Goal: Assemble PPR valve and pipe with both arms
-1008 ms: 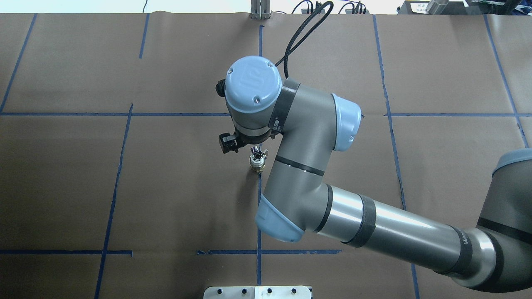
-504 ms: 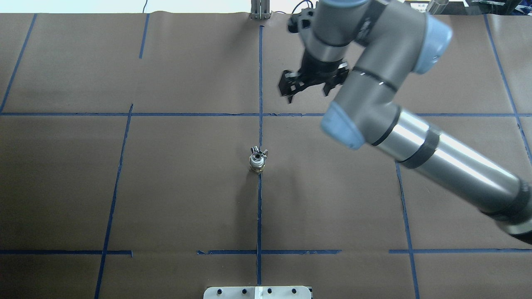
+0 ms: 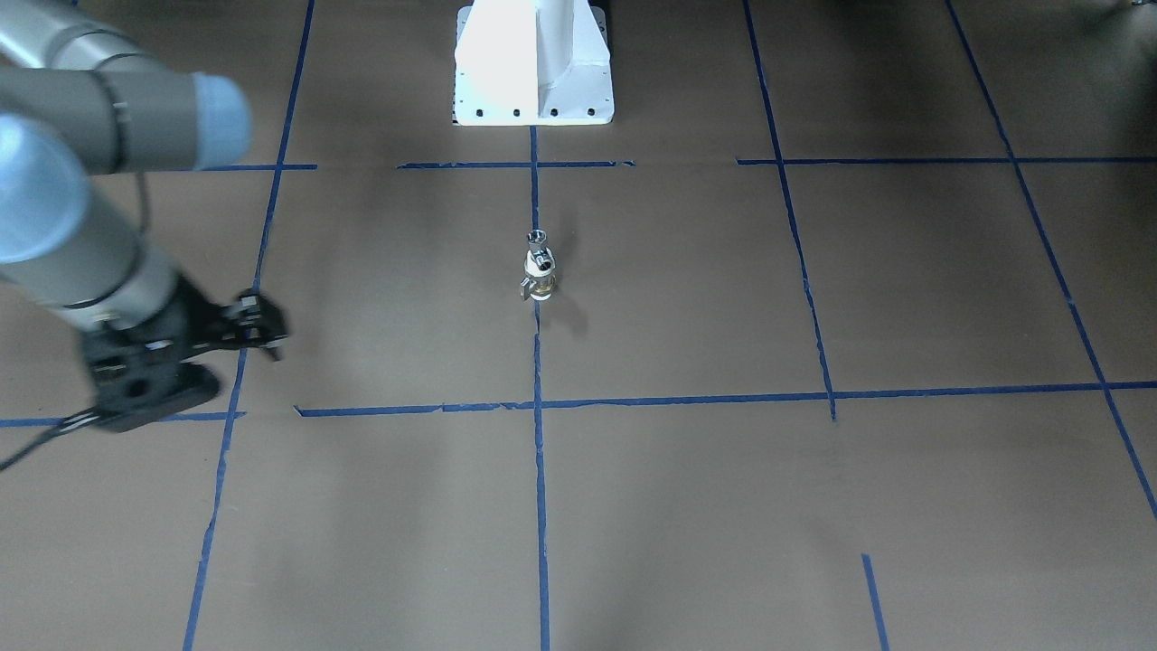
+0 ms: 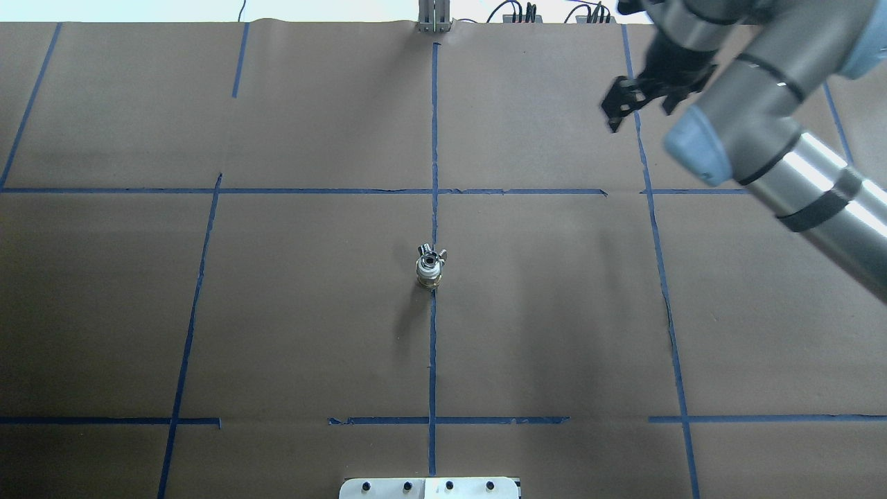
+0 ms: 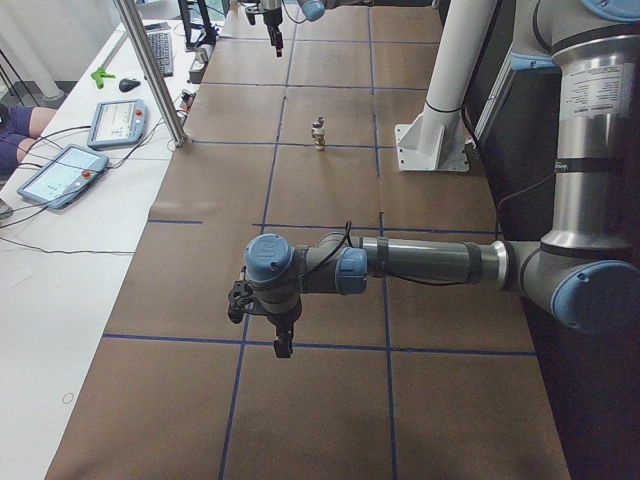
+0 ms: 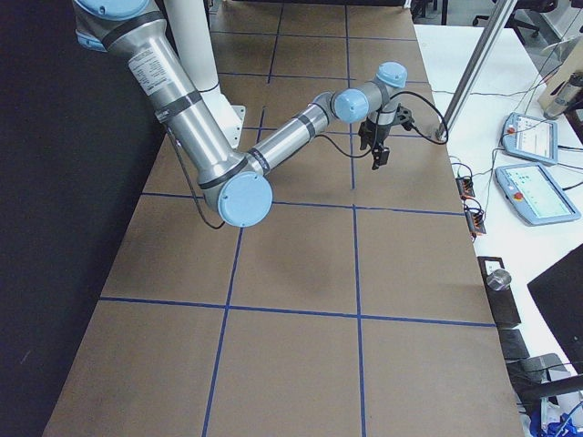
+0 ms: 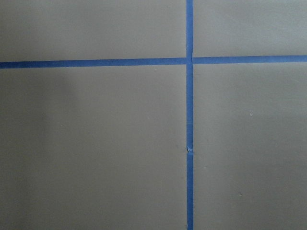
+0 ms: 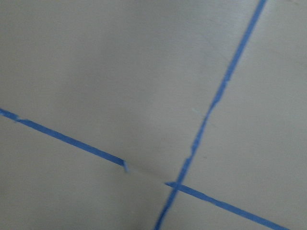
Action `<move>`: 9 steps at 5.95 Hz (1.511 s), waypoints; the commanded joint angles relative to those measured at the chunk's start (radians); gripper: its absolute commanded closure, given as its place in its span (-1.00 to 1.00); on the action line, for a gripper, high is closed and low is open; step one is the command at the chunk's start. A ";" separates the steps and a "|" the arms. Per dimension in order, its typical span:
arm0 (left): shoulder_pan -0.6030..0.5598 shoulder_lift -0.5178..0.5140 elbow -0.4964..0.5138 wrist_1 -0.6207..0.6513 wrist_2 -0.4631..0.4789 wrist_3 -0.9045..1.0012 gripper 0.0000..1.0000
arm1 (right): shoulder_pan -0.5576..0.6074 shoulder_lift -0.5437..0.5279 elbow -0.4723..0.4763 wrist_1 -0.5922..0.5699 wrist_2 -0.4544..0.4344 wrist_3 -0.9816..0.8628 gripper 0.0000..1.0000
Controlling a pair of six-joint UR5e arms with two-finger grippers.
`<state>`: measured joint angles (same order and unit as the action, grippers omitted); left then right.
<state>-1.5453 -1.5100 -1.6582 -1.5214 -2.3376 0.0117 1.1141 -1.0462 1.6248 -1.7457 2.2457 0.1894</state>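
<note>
The PPR valve [image 4: 429, 276], brass with a white collar, stands upright on the central blue tape line. The chrome pipe [image 4: 431, 255] sits on top of it. Both also show in the front view, valve [image 3: 540, 282] and pipe [image 3: 537, 240]. Nothing holds them. My right gripper [image 4: 641, 111] is open and empty, high over the far right of the table, well away from the valve; it also shows in the front view [image 3: 256, 330]. My left gripper [image 5: 280, 335] shows only in the exterior left view, high over the paper at the table's left end. I cannot tell if it is open or shut.
The white pedestal base [image 3: 533, 90] stands at the robot's side of the table. Brown paper with a blue tape grid covers the table. A metal post [image 5: 150, 70] and tablets [image 5: 115, 122] stand along the far side. Both wrist views show only paper and tape.
My right arm has swung up and away from just above the valve and pipe to the far right. The valve and pipe stand where they were.
</note>
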 commanded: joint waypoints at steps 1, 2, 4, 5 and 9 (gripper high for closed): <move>0.001 -0.001 0.006 -0.002 0.000 0.004 -1.00 | 0.195 -0.209 0.033 -0.023 0.054 -0.321 -0.99; 0.001 -0.001 0.002 -0.002 0.000 0.005 -1.00 | 0.307 -0.332 0.073 -0.034 0.057 -0.440 -1.00; 0.002 0.030 -0.024 0.000 -0.002 0.007 -1.00 | 0.389 -0.554 0.125 -0.026 0.048 -0.462 -1.00; 0.005 0.027 -0.008 -0.002 0.001 0.007 -1.00 | 0.389 -0.619 0.121 -0.026 0.042 -0.461 -1.00; 0.004 0.048 -0.021 0.001 0.000 0.007 -1.00 | 0.389 -0.672 0.112 0.005 0.045 -0.456 -1.00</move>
<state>-1.5416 -1.4633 -1.6805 -1.5219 -2.3378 0.0184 1.5032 -1.7125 1.7366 -1.7448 2.2890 -0.2643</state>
